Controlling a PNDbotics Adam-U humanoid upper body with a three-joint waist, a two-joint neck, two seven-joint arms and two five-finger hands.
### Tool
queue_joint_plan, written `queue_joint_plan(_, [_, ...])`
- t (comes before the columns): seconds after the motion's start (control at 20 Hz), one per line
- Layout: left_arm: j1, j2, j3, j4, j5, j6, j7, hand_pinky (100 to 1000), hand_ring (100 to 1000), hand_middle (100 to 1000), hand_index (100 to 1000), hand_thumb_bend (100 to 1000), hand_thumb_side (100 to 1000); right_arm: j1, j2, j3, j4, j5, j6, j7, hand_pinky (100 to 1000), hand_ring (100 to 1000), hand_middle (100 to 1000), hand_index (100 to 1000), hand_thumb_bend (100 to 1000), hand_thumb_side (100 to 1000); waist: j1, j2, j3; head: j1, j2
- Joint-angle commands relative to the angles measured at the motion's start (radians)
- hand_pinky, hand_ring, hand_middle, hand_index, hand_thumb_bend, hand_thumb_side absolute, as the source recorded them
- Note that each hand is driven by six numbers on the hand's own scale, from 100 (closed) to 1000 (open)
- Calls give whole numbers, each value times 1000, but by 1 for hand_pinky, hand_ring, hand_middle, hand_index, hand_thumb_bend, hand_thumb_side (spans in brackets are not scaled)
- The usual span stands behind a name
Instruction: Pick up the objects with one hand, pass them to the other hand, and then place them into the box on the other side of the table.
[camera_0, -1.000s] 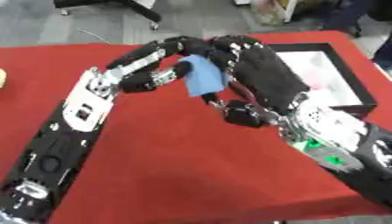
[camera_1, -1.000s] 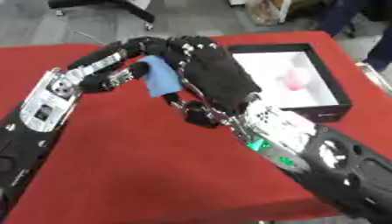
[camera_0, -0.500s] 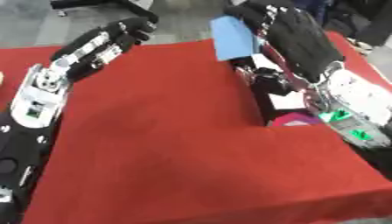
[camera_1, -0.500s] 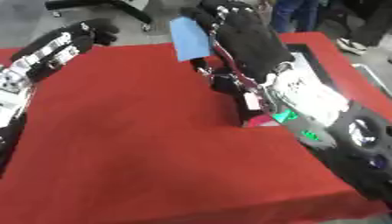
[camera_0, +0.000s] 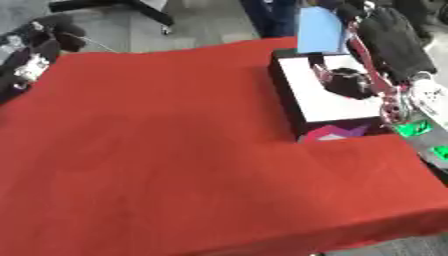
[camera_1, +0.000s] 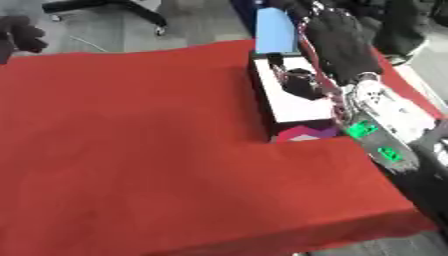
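Since a second ago our hands split apart; right hand (camera_1: 337, 42) carried the blue card (camera_1: 275, 31) over the box (camera_1: 302, 107).
Fingers curled on it, partly blurred; left hand (camera_0: 35, 45) is cut off, can't tell.

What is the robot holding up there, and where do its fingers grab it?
The right hand holds a flat light blue object above the box, gripping it along its right edge. The left hand holds nothing.

Red tablecloth (camera_0: 175, 150), black white-lined box (camera_0: 328, 100), light blue object (camera_0: 317, 31), black right hand (camera_0: 394, 37).
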Motion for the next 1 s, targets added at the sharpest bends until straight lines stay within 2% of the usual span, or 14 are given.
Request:
queue_joint_plan(0.05, [34,18,74,-150,114,40,-137,778,727,723,874,100,728,-41,-56,1,80,-229,260,-138,520,849,225,880,100,207,2,-8,15,-42,-3])
queue_joint_plan(0.2, [89,-1,104,-248,159,141,-126,767,711,705,827,100,711,-102,-48,32,301,-490,302,-325,534,875,281,895,100,238,6,-3,48,-82,-3])
queue_joint_plan(0.25, [102,-6,108,-273,165,161,-121,766,707,700,808,100,697,-119,-43,40,375,-574,305,-386,542,889,332,903,100,295,6,0,60,-95,-3])
queue_joint_plan(0.3, [113,-10,111,-296,169,175,-116,764,705,697,802,100,691,-134,-39,46,442,-652,307,-444,546,894,356,906,100,313,6,2,70,-105,-3])
queue_joint_plan(0.4, [128,-18,117,-332,174,199,-101,761,698,690,786,100,671,-153,-33,56,542,-791,308,-548,559,908,424,917,100,366,4,6,88,-121,-3])
queue_joint_plan(0.45, [135,-20,119,-348,178,207,-93,758,694,686,778,100,664,-158,-32,63,576,-847,308,-591,582,925,501,932,100,368,3,8,94,-126,-3])
queue_joint_plan(0.55, [149,-23,123,-374,184,219,-78,757,690,681,768,100,654,-160,-32,77,631,-930,308,-653,617,944,607,949,100,461,1,10,105,-133,-3])
queue_joint_plan(0.6, [155,-24,125,-385,184,225,-72,757,690,681,766,100,651,-160,-33,84,652,-950,308,-668,632,951,651,956,100,507,0,10,108,-135,-3])
queue_joint_plan(0.65, [160,-25,126,-394,184,230,-68,757,689,679,755,100,643,-159,-34,88,666,-956,308,-675,682,978,760,964,100,653,-1,10,109,-137,-3])
queue_joint_plan(0.7, [164,-25,127,-401,184,234,-65,756,689,679,753,100,642,-158,-35,90,674,-950,308,-678,703,988,799,969,100,685,-1,9,110,-136,-3])
queue_joint_plan(0.8, [171,-26,128,-408,179,241,-62,756,688,677,738,100,632,-152,-40,96,673,-919,308,-680,763,1000,886,981,119,720,-3,8,110,-134,-3])
queue_joint_plan(0.85, [173,-26,129,-409,175,242,-62,756,687,676,727,100,624,-147,-44,98,662,-894,308,-681,787,1000,915,988,175,724,-4,7,109,-132,-3])
queue_joint_plan(0.9, [175,-27,130,-409,171,244,-62,756,687,675,720,100,619,-140,-51,101,640,-862,308,-681,801,1000,929,992,205,724,-4,7,108,-128,-3])
queue_joint_plan(1.0, [177,-27,131,-408,165,245,-62,756,687,675,720,100,619,-127,-58,99,610,-815,308,-677,801,1000,929,992,205,724,-5,6,107,-124,-3])
